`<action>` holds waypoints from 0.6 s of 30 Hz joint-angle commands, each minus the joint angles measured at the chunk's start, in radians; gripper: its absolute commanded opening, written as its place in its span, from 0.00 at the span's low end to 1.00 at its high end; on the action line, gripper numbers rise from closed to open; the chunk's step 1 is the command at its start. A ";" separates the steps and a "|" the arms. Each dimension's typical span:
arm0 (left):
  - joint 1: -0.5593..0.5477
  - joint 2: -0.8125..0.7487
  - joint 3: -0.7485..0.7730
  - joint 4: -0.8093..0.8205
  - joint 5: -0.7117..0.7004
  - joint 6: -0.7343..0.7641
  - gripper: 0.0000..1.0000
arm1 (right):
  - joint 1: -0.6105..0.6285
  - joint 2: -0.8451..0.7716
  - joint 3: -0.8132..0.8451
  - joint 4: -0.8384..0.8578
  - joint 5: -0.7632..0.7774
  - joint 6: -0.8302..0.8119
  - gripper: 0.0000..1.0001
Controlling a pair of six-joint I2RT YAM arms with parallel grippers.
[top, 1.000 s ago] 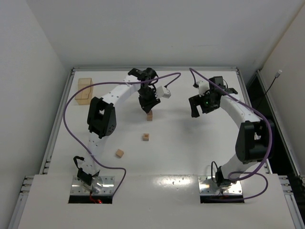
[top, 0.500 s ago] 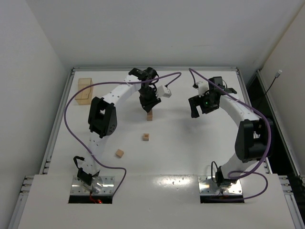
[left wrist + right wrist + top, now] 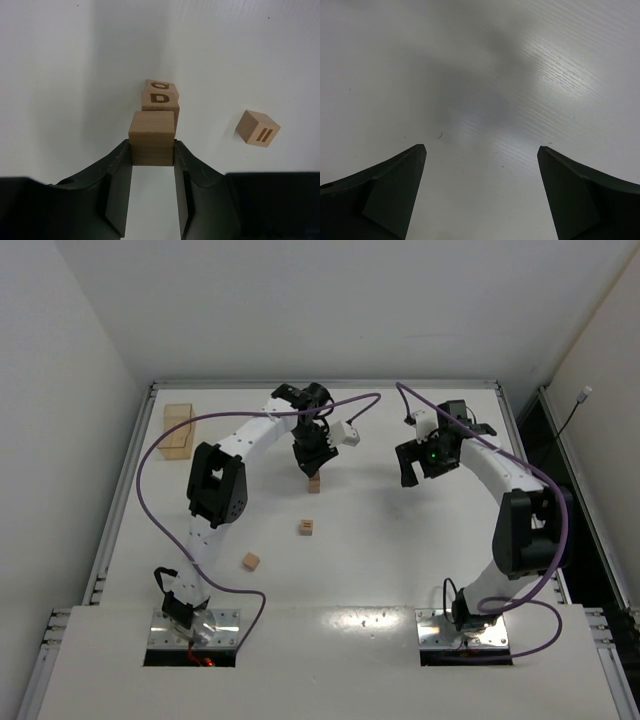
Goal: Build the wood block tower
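My left gripper (image 3: 151, 147) is shut on a plain tan wooden cube (image 3: 152, 137), pinched between its fingertips. Just beyond it stand two lettered cubes, a "D" cube (image 3: 160, 100) and a "Q" cube (image 3: 160, 85), which look stacked slightly askew. In the top view the left gripper (image 3: 310, 462) hovers right over this short stack (image 3: 314, 484). My right gripper (image 3: 481, 150) is open and empty over bare table, and it shows in the top view (image 3: 413, 468) to the right of the stack.
A loose cube with two bars (image 3: 257, 128) lies in front of the stack; the top view shows it (image 3: 306, 527) nearer to me. Another loose cube (image 3: 251, 561) lies front left. A tan box (image 3: 178, 430) stands at the back left.
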 commanded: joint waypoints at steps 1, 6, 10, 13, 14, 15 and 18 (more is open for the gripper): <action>-0.013 0.012 0.032 -0.007 0.021 0.011 0.07 | -0.005 0.007 0.044 0.004 -0.013 -0.003 0.91; -0.013 0.012 0.032 -0.007 0.041 0.011 0.34 | -0.005 0.017 0.044 0.004 -0.013 -0.003 0.91; -0.013 0.003 0.032 -0.007 0.041 0.011 0.46 | -0.005 0.017 0.044 0.004 -0.013 -0.003 0.91; -0.013 0.003 0.023 -0.007 0.059 0.021 0.52 | -0.005 0.017 0.044 0.004 -0.013 -0.003 0.91; -0.013 0.003 0.023 -0.007 0.059 0.021 0.54 | -0.005 0.017 0.044 0.004 -0.013 -0.003 0.91; -0.013 0.003 0.023 -0.007 0.059 0.021 0.56 | -0.005 0.017 0.044 0.004 -0.013 -0.003 0.91; -0.013 -0.017 0.023 -0.016 0.094 0.031 0.65 | -0.005 0.017 0.044 0.004 -0.013 -0.003 0.91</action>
